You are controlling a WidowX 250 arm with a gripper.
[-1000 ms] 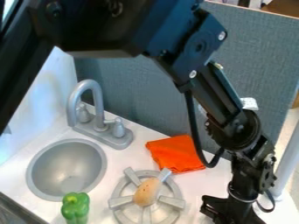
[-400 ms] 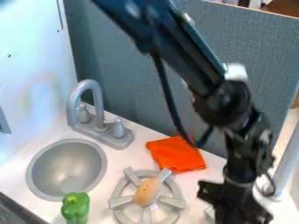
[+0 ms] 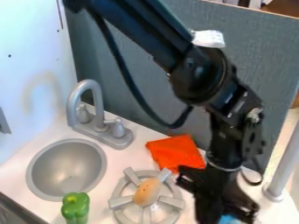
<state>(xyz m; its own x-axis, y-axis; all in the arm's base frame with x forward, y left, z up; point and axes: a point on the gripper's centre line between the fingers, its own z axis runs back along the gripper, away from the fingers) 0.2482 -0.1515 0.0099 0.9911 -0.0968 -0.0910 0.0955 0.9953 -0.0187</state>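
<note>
Grey fabric covers the one partition (image 3: 257, 48) behind my work, the largest thing I see. Next comes my single black arm (image 3: 201, 76), then one white counter (image 3: 131, 155) with one sink (image 3: 67, 164), one burner (image 3: 121, 202) and one faucet (image 3: 98, 103) with two handles. Smaller are one orange cloth (image 3: 169, 151) behind the burner, one green pepper (image 3: 76, 209) near the sink's front edge, and one tan oval piece (image 3: 146, 191) resting on the burner.

Smallest in sight is one blue patch (image 3: 228, 220) at the bottom edge, right beside my gripper (image 3: 225, 209), which hangs low to the right of the burner. Whether it is spread, pressed together or pinching that blue thing, I can't tell. I judge this a low positioning step; any next move calls for confirming the grip and keeping clear of burner and cloth.
</note>
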